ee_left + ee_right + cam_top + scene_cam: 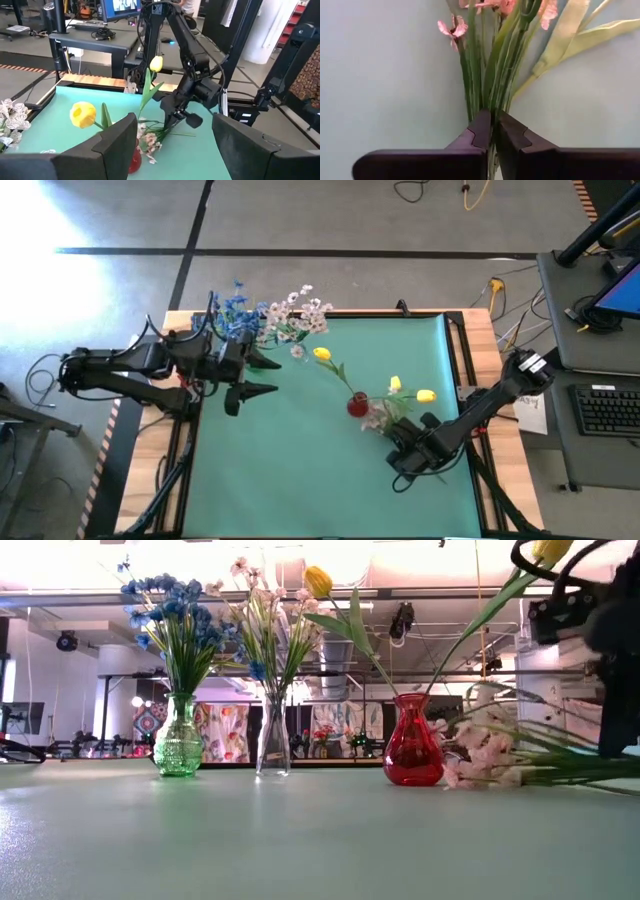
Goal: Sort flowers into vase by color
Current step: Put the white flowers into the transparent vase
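Observation:
A green vase (178,750) holds blue blossoms (235,315), and beside it a clear vase (272,745) holds white sprays (300,310); both stand at the mat's far left corner. A red vase (357,405) stands mid-mat with a yellow tulip (322,354) in it. Two more yellow tulips (395,384) (426,395) show to its right. Pink-white sprays (480,765) lie on the mat beside the red vase. My right gripper (405,442) is down over their stalk ends and shut on them. My left gripper (277,376) is open and waits near the two far vases. My right gripper (494,120) pinches a bundle of several thin green stalks (492,95) between its two fingers, coming from above and lying along the stalks. The pink-white blossoms (452,27) at the bundle's other end lie on the mat. Whether a tulip stalk is in the pinch cannot be told.
Wooden table borders (480,330) frame the green mat (300,480), which is bare across its near half. A side desk with a keyboard (605,408) stands to the right of the table. Cables lie on the floor beyond the far edge.

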Motion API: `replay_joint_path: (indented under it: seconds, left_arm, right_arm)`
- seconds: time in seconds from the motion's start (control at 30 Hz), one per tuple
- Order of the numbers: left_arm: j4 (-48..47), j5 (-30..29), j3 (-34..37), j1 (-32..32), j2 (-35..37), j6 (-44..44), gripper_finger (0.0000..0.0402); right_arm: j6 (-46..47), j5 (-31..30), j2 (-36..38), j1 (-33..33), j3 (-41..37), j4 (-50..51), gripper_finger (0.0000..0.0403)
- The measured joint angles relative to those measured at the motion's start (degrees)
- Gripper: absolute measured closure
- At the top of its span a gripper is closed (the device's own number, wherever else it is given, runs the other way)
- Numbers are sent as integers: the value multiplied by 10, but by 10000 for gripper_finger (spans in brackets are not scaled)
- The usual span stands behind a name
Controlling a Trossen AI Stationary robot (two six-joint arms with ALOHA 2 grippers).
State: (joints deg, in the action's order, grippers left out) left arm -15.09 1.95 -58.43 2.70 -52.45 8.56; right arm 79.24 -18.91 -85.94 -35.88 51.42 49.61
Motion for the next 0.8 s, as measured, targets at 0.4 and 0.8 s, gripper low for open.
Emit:
replay_joint_path:
  seconds: [0.4,0.8]
  left_arm:
    - [0,1,0,0,0,25,157]
    - [-3,88,0,0,0,37,157]
  right_arm:
    - [-68,74,52,-11,103,93,390]
    - [-137,74,94,-70,166,81,390]
